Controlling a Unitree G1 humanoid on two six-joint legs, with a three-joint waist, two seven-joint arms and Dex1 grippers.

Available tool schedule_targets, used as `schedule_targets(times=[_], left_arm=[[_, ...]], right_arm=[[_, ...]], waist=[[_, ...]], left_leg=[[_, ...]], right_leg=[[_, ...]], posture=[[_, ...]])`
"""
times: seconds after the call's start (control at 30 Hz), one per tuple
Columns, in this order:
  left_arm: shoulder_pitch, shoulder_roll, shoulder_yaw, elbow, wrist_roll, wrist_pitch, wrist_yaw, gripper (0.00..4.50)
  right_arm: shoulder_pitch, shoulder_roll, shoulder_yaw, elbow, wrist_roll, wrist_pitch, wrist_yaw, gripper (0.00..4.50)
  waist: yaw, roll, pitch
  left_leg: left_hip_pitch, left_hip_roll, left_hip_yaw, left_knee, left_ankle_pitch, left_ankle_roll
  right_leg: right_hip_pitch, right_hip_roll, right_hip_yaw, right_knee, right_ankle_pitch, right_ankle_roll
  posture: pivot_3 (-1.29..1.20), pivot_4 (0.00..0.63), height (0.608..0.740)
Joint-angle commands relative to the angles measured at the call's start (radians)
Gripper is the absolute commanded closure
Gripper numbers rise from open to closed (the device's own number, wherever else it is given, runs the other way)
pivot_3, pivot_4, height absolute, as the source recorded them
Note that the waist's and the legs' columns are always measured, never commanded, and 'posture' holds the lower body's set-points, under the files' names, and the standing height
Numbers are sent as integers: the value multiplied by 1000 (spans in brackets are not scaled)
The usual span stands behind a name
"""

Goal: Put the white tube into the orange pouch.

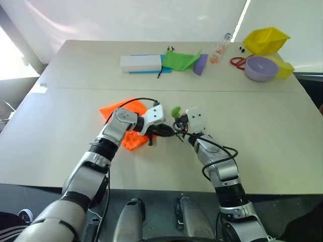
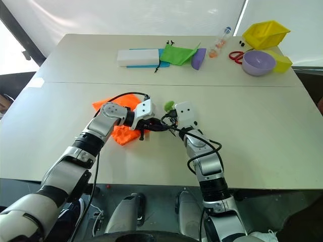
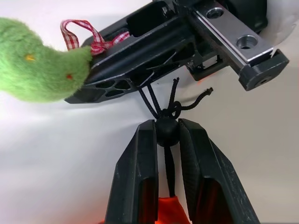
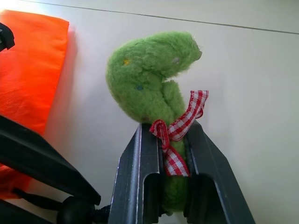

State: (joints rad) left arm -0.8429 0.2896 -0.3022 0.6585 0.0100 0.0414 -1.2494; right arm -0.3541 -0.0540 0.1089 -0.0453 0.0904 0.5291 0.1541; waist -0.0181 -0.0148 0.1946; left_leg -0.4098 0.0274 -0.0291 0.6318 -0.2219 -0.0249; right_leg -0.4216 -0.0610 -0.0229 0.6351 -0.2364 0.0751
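- Two pincers meet mid-table in the left eye view: the left pincer (image 1: 162,132) reaches across the orange pouch (image 1: 132,137), the right pincer (image 1: 177,121) faces it. I cannot see the white tube; judging by that, it may already be inside the pouch.
- Left wrist view: the fingers (image 3: 135,177) are nearly closed on the black cord bead (image 3: 167,131), likely to cinch the pouch.
- Right wrist view: clamped tight on the green plush charm (image 4: 149,79), anchoring the cord's end.
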Motion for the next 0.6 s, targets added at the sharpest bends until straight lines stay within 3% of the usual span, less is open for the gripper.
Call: schedule_targets(times=[0.03, 0.6], left_arm=[[19, 38, -6, -62, -4, -6, -36, 4294], [189, 412, -9, -431, -29, 37, -232, 4294]], right_arm=[[-22, 9, -19, -3, -3, -22, -15, 4500], [-80, -53, -106, 69, -16, -65, -56, 4500]], waist=[[-1, 0, 0], [0, 0, 0]], left_leg=[[0, 0, 0, 0, 0, 0], [0, 3, 2, -1, 0, 0]], right_leg=[[0, 0, 0, 0, 0, 0], [-3, 3, 2, 1, -2, -4]], posture=[[0, 150, 740], [0, 150, 740]])
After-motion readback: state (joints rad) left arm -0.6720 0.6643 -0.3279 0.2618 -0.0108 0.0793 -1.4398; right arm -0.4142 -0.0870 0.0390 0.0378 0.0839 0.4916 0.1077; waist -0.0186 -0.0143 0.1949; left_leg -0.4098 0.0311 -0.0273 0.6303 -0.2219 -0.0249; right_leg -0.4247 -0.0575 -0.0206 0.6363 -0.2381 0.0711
